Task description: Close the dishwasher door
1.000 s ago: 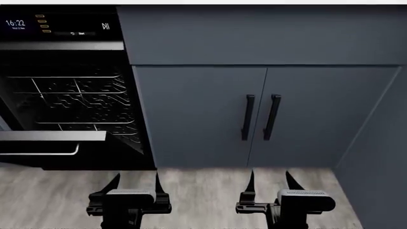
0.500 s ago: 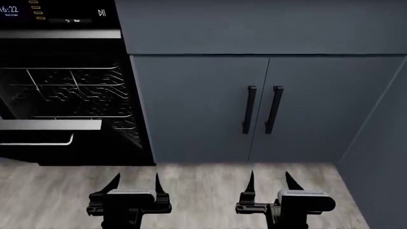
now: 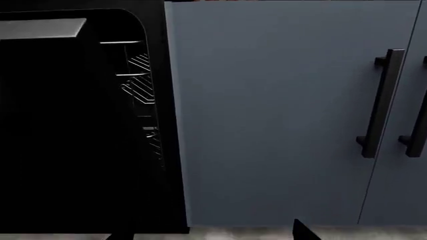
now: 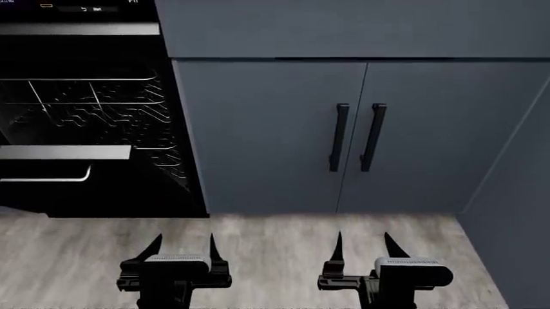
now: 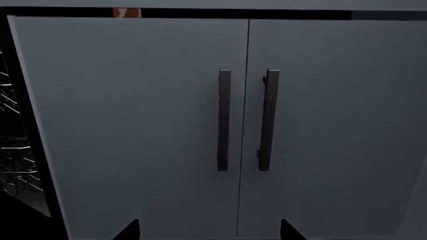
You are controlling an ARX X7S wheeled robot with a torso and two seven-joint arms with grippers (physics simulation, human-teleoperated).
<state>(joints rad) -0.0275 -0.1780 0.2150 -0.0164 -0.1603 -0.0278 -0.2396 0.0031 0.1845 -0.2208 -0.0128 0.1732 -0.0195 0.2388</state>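
Observation:
The dishwasher door (image 4: 94, 193) hangs partly open at the left, a glossy black panel with a silver top edge and a thin bar handle (image 4: 51, 177). Wire racks (image 4: 94, 109) show behind it. Both grippers hover low over the floor, short of the cabinets. My left gripper (image 4: 183, 243) is open and empty, to the right of the door's near corner. My right gripper (image 4: 364, 241) is open and empty in front of the cabinet doors. The left wrist view shows the door (image 3: 67, 130) as a black slab with my left gripper (image 3: 210, 235) low before its right edge. Only the tips of my right gripper (image 5: 210, 231) show.
Grey-blue cabinet doors (image 4: 266, 135) with two black vertical handles (image 4: 339, 137) stand right of the dishwasher. A cabinet side wall (image 4: 516, 193) closes off the right. Pale wood floor (image 4: 275, 232) runs under both grippers.
The whole scene has slid upward in the head view; the dishwasher's control panel has nearly left the frame and more floor shows. The grippers hold the same pose.

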